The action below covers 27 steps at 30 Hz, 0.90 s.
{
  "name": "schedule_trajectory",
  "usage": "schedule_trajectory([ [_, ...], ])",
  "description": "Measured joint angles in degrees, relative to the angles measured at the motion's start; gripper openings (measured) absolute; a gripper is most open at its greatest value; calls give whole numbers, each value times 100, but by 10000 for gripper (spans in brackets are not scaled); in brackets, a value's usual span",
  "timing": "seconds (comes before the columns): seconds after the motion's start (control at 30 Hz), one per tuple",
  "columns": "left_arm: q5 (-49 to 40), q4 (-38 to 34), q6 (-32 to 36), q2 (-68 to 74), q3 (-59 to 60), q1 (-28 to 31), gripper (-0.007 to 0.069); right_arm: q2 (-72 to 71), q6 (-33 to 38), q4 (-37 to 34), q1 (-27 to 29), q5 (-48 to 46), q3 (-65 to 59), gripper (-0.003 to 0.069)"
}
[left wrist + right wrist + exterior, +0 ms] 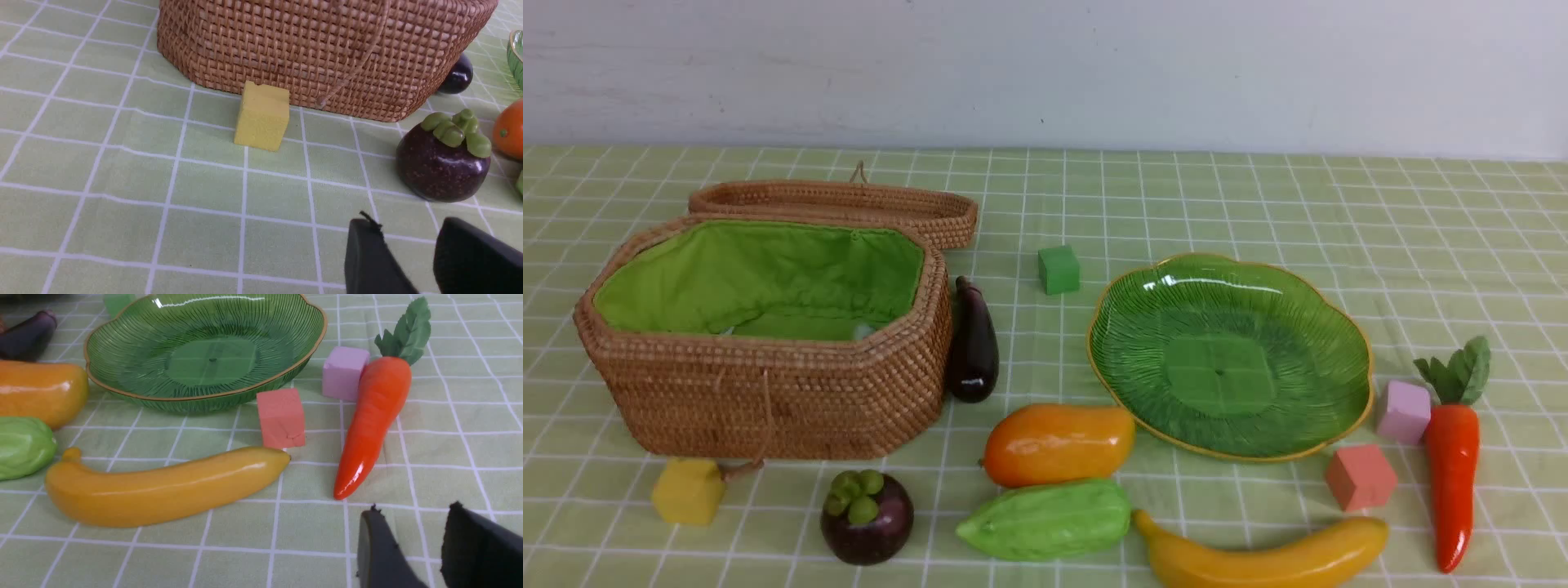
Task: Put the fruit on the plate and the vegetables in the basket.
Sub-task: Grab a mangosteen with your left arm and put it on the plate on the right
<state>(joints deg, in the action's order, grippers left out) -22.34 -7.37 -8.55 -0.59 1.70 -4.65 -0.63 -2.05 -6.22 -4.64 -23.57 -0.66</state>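
Note:
On the checked cloth lie the mango (1058, 443), the mangosteen (867, 517) and the banana (1262, 557), all near the front. The eggplant (973, 340) rests against the basket (768, 392). The gourd (1045, 519) lies in front of the mango, and the carrot (1453, 465) lies right of the empty green plate (1230, 355). Neither arm shows in the front view. My left gripper (408, 226) hovers open just short of the mangosteen (443, 163). My right gripper (412, 512) hovers open near the carrot's tip (351, 486), with the banana (163, 486) beside it. Both hold nothing.
The flat woven lid (841, 204) lies behind the basket. Small cubes are scattered: yellow (688, 490) at the basket's front, green (1058, 269) left of the plate, pink (1403, 411) and salmon (1360, 477) between plate and carrot.

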Motion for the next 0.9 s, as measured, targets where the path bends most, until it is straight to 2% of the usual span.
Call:
schedule_trajectory([
  [0.9,147,51,5,0,0,0,238,0,0,0,0,0,0,240],
])
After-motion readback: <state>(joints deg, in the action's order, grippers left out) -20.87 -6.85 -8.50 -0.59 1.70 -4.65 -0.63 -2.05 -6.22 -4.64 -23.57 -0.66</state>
